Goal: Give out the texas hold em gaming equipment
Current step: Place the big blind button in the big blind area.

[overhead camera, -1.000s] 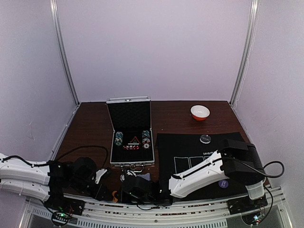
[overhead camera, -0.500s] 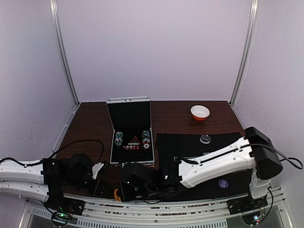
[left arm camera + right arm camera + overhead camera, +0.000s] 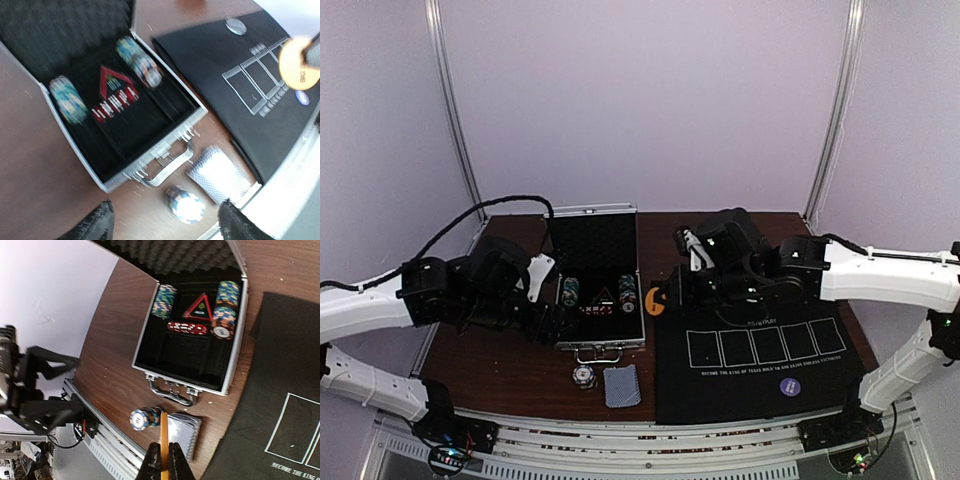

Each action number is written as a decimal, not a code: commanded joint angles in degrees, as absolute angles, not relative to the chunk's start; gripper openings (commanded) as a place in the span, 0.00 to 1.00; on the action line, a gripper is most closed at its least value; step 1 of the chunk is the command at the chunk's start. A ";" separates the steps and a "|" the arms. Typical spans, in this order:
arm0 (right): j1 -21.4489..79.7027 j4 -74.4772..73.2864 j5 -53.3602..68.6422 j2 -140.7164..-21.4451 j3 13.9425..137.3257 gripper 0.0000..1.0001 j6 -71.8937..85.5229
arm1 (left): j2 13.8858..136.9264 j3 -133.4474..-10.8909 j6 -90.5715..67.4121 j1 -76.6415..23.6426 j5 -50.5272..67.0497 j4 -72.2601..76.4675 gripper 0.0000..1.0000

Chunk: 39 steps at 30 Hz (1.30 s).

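Overhead: a silver aluminium case with black foam lining [image 3: 596, 290] lies open at mid-bench with its lid up. The left arm hangs over its left side, the right arm over its right edge.

- Right fingers [image 3: 174, 462]: clenched on a flat orange round disc [image 3: 163, 432]. The right wrist sees it edge-on; the left wrist sees it face-on and blurred.
- Left fingers [image 3: 97, 225]: spread wide with nothing between them. Both wrist views show this.
- On the brown wooden bench [image 3: 115, 370], just in front of the case handle: a small stack of blue-and-white striped poker chips [image 3: 583, 376]. A deck of grey-blue-backed playing cards [image 3: 620, 385] lies just beside it on the right.
- Inside the case: rows of striped chips [image 3: 165, 301] flank a red triangular piece [image 3: 200, 307].
- A black felt mat [image 3: 760, 400] lies right of the case, with five white card outlines.
- The right wrist view reads "BECOME THE KING" under the outlines; the rest is cut off.
- A purple-blue round disc [image 3: 790, 385] sits near the mat's front; its lettering is too small to read.
- The left wrist view alone shows a small dark disc [image 3: 235, 26] on the mat's far part; overhead, the right arm hides it.
- The stack and the deck sit near the bench's front edge, with the metal rail just beyond.
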<state>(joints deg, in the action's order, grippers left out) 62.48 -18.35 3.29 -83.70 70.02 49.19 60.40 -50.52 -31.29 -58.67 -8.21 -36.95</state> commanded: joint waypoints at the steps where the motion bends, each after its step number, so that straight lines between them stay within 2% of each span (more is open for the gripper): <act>1: 58.54 -18.54 11.57 -80.91 61.41 0.00 45.07 | 63.33 -56.39 -19.94 -53.49 -13.62 -38.35 0.84; 4: 57.14 -14.55 17.40 -82.45 56.30 0.00 44.59 | 65.59 -58.97 -16.02 -49.28 -13.13 -37.08 0.95; 6: 56.24 -11.03 21.48 -84.55 53.89 0.00 43.57 | 67.10 -60.81 -13.86 -46.72 -12.71 -36.28 0.98; 12: 52.96 -4.75 28.68 -91.25 52.80 0.00 39.94 | 70.97 -63.56 -9.96 -41.68 -13.95 -31.73 0.98; 19: 51.91 2.15 36.32 -96.06 51.29 0.00 40.37 | 69.34 -57.79 -9.24 -41.44 -14.65 -26.79 0.98; 28: 53.73 2.10 37.42 -92.55 45.78 0.00 43.18 | 64.73 -51.61 -8.69 -41.14 -17.09 -21.47 0.98; 39: 57.20 8.40 38.87 -88.73 40.25 0.00 48.75 | 63.65 -50.81 -8.34 -40.99 -16.79 -21.31 0.98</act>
